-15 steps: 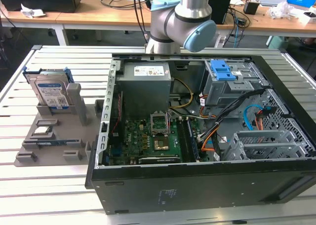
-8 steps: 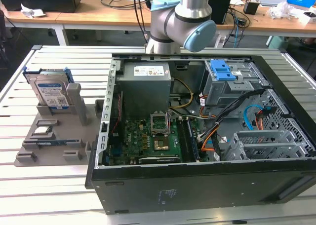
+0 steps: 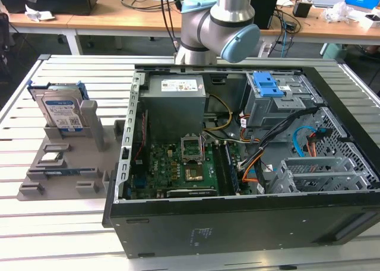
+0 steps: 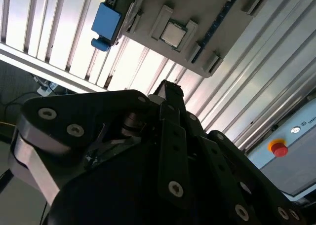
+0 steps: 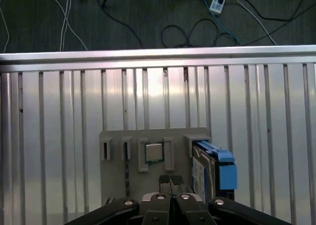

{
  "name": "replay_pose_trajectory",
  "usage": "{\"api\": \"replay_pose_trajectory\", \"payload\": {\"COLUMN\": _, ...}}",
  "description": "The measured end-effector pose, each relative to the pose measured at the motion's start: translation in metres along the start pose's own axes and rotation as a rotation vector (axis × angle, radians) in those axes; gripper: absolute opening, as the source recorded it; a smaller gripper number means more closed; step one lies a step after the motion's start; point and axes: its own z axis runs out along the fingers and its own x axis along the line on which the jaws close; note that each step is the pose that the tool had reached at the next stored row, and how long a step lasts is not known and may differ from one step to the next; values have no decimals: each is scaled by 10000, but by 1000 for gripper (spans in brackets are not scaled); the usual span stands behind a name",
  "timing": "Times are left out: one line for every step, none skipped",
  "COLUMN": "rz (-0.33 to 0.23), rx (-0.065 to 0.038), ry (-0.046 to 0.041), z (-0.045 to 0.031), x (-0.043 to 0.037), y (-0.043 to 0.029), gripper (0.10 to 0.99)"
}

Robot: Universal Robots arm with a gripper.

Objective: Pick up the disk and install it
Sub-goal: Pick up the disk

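The disk (image 3: 61, 109) stands on edge in a slot of the grey holder (image 3: 35, 191), at the exterior view's left. It is silver-grey with a blue-and-white label and a blue carrier bracket. In the first wrist view the disk (image 5: 213, 169) sits beside and beyond my gripper (image 5: 170, 179), whose two black fingertips are pressed together with nothing between them. The gripper hangs well above the holder (image 5: 113, 138), off to one side of the disk. The second wrist view shows the gripper (image 4: 169, 89) body close up and the blue bracket of the disk (image 4: 105, 23) far behind it.
An open computer case (image 3: 237, 217) lies on the slatted metal table (image 3: 65, 229); inside is a grey drive cage with a blue latch (image 3: 266, 84). The holder also carries a square chip (image 5: 154, 152). A red stop button (image 4: 279, 148) sits on the light-blue frame of the robot's control pendant.
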Motion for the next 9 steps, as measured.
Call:
{"api": "replay_pose_trajectory", "payload": {"rz": 6, "rx": -2, "ry": 5, "z": -1, "x": 0, "y": 0, "gripper": 102}}
{"api": "replay_pose_trajectory", "payload": {"rz": 7, "rx": -3, "ry": 6, "z": -2, "x": 0, "y": 0, "gripper": 102}}
{"api": "replay_pose_trajectory", "payload": {"rz": 7, "rx": -3, "ry": 6, "z": -2, "x": 0, "y": 0, "gripper": 102}}
{"api": "replay_pose_trajectory", "payload": {"rz": 8, "rx": -2, "ry": 6, "z": -1, "x": 0, "y": 0, "gripper": 102}}
{"api": "replay_pose_trajectory", "payload": {"rz": 8, "rx": -3, "ry": 6, "z": -2, "x": 0, "y": 0, "gripper": 102}}
{"api": "replay_pose_trajectory", "payload": {"rz": 8, "rx": -2, "ry": 5, "z": -1, "x": 0, "y": 0, "gripper": 114}}
{"api": "replay_pose_trajectory", "payload": {"rz": 8, "rx": -3, "ry": 5, "z": -2, "x": 0, "y": 0, "gripper": 114}}
{"api": "replay_pose_trajectory", "payload": {"rz": 9, "rx": -3, "ry": 6, "z": -2, "x": 0, "y": 0, "gripper": 231}}
{"api": "replay_pose_trajectory", "payload": {"rz": 8, "rx": -2, "ry": 6, "z": -1, "x": 0, "y": 0, "gripper": 294}}
